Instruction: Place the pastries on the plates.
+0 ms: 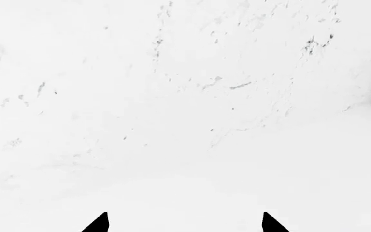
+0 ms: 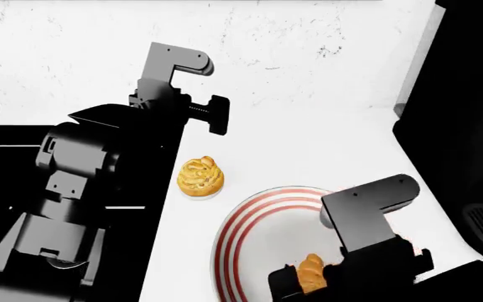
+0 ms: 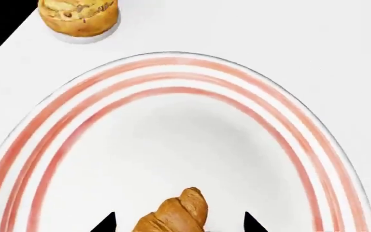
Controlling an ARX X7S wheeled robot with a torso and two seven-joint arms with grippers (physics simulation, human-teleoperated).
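Croissant [image 3: 176, 212] sits between the right hand's [image 3: 176, 223] fingertips over the red-striped plate [image 3: 56, 116]; the fingers look open around it, with gaps on both sides. Left hand [image 1: 185, 223] hangs with fingertips apart above the bare white surface [image 1: 172, 96]. Swirled bun [image 2: 200, 178] rests on the surface just beside the plate's rim.
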